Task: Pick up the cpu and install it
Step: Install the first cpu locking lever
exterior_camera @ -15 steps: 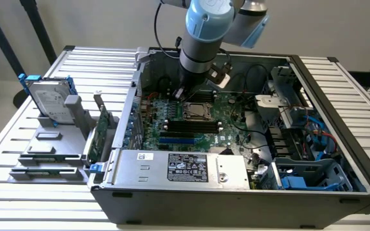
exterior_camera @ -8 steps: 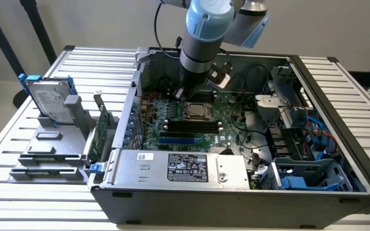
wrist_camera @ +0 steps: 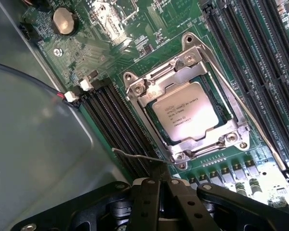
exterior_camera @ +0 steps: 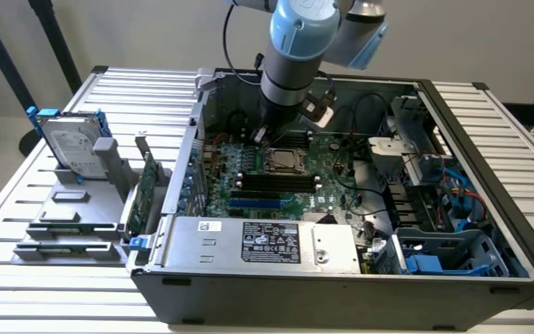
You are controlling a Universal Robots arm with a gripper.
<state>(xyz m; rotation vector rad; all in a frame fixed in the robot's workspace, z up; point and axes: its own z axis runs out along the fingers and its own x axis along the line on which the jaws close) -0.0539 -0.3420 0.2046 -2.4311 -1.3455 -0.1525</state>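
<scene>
The gripper [wrist_camera: 160, 186], fingers pressed together, hangs just above the motherboard [wrist_camera: 103, 45], its tips at a thin wire lever [wrist_camera: 135, 156] by the socket's corner. The cpu [wrist_camera: 191, 111] lies seated in the socket under the metal frame [wrist_camera: 183, 65]. Black memory slots [wrist_camera: 116, 126] flank it. The open computer case [exterior_camera: 277, 296] rests on a slatted metal table [exterior_camera: 53, 292], and a hard drive [exterior_camera: 72, 142] stands at the exterior view's left.

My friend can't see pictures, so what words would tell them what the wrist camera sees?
A silver cpu sits in its metal-framed socket on a green motherboard, with black memory slots on both sides. The robot's black hand, shut, is close beside the socket's corner, near a thin wire lever.
</scene>
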